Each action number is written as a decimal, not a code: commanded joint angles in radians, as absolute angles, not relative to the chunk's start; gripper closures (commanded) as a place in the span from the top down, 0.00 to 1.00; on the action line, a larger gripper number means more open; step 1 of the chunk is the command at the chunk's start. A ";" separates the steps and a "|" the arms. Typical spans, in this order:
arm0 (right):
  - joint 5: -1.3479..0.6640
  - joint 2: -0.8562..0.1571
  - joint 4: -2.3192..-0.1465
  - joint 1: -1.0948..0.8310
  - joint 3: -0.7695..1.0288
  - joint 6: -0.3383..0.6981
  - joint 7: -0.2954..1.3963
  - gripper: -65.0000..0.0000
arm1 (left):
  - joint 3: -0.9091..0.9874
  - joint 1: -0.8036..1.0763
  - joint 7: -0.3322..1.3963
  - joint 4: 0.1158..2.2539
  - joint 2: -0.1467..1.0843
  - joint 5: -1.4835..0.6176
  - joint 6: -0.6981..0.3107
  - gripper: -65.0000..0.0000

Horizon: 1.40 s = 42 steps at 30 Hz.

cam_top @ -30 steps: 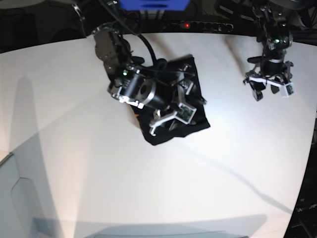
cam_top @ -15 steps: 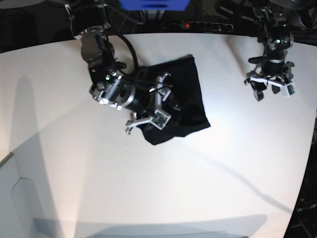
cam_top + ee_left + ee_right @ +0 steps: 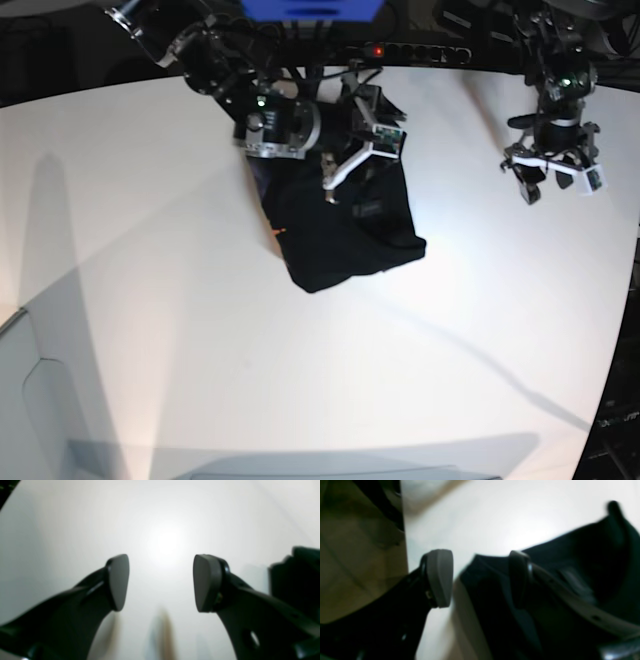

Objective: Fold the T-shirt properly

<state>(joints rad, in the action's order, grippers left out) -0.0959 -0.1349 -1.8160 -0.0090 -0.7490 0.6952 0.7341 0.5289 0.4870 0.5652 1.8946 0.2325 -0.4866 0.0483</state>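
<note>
The black T-shirt (image 3: 345,225) lies as a folded bundle on the white table (image 3: 200,330), a little behind its middle. A small orange spot (image 3: 277,231) shows at its left edge. My right gripper (image 3: 362,150) hangs open over the shirt's far edge. In the right wrist view the right gripper (image 3: 480,580) is open, with the shirt (image 3: 582,555) under its right finger and nothing between the pads. My left gripper (image 3: 556,183) is open and empty over bare table at the far right. In the left wrist view the left gripper (image 3: 162,582) shows only white table below it.
A power strip with a red light (image 3: 376,50) and a blue object (image 3: 310,8) sit beyond the table's far edge. A white container edge (image 3: 30,400) shows at the lower left. A dark frame (image 3: 615,430) stands at the lower right corner.
My right arm has swung from the shirt's left side up to its far edge, still open. The shirt lies as before. The left arm has hardly moved.
</note>
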 commanded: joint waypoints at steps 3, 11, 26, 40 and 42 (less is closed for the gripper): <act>-0.113 -0.150 -1.922 0.005 -0.714 0.698 0.708 0.56 | 0.547 0.487 0.541 1.916 0.245 -0.486 0.045 0.60; -0.119 -0.133 -1.949 0.005 -0.458 0.698 0.708 0.56 | 0.538 0.486 0.541 1.951 0.226 -0.545 0.044 0.65; -0.113 -0.122 -1.948 -0.065 -0.380 0.698 0.708 0.55 | 0.229 0.217 0.538 1.756 0.165 -0.769 0.053 0.70; -0.113 -0.125 -1.948 -0.093 -0.380 0.698 0.716 0.55 | 0.102 0.142 0.536 1.647 0.125 -0.760 0.047 0.32; -0.113 -0.125 -1.948 -0.099 -0.380 0.698 0.716 0.55 | 0.102 0.139 0.538 1.647 0.124 -0.760 0.047 0.31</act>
<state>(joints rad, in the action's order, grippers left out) -0.1017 -0.1268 -1.9301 -0.1036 -0.3813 0.6952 0.7391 0.0998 0.1520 0.5518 1.6310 0.1184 -0.7528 0.0566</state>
